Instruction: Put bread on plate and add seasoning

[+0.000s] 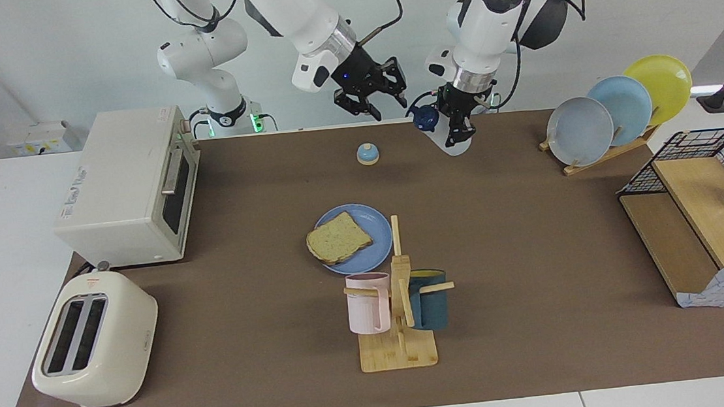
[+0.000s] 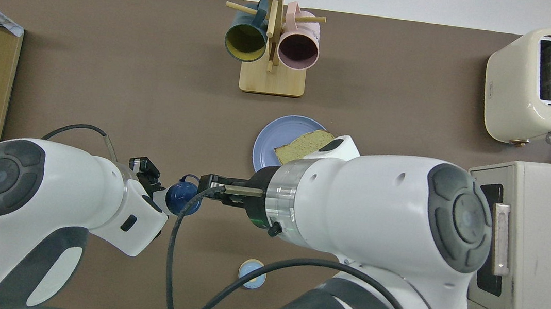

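The bread [image 1: 337, 238] lies flat on the blue plate [image 1: 373, 255] in the middle of the mat; both also show in the overhead view, the bread [image 2: 302, 146] on the plate [image 2: 272, 136], partly under the right arm. My left gripper [image 1: 460, 130] is shut on the seasoning bottle [image 1: 455, 146] and holds it tilted in the air over the mat's edge nearest the robots. Its navy cap [image 1: 425, 118] points toward the right arm's end; the cap shows in the overhead view [image 2: 183, 200]. My right gripper [image 1: 376, 100] is open and empty, raised near the seasoning bottle.
A blue-domed bell [image 1: 367, 154] sits nearer to the robots than the plate. A mug rack [image 1: 398, 312] with pink and teal mugs stands just farther than the plate. A toaster oven [image 1: 131, 184] and toaster [image 1: 96, 348] are at the right arm's end; a plate rack [image 1: 616, 112] and shelf [image 1: 698, 226] are at the left arm's end.
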Robot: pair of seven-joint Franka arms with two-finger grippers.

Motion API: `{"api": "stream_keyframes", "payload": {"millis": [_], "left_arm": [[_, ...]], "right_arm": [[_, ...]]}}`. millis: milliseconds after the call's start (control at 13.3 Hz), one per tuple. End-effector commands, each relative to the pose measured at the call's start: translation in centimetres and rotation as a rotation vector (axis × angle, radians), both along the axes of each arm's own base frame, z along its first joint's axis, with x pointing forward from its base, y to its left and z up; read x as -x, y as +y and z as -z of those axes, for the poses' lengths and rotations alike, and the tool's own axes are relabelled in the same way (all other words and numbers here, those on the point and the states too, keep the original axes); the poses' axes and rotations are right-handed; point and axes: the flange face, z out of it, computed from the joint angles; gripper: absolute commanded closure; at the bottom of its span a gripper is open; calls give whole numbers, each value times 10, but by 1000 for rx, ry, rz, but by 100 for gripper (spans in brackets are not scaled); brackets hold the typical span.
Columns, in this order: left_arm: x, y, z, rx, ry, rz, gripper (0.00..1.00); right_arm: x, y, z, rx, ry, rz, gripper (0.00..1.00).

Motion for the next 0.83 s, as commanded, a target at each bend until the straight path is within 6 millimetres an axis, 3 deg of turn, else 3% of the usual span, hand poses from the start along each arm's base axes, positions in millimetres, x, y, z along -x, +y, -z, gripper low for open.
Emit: {"api": "stream_keyframes", "payload": {"millis": [0, 376, 751], "left_arm": [[7, 2, -1, 6, -32, 14, 100], [6, 2, -1, 7, -34, 12, 100], [6, 2, -2, 10, -39, 8, 100]], "right_arm": [[4, 9, -3, -32, -13, 22, 46], [8, 18, -2, -43, -30, 19, 62], [12, 15, 11, -27, -30, 18, 66]]}}
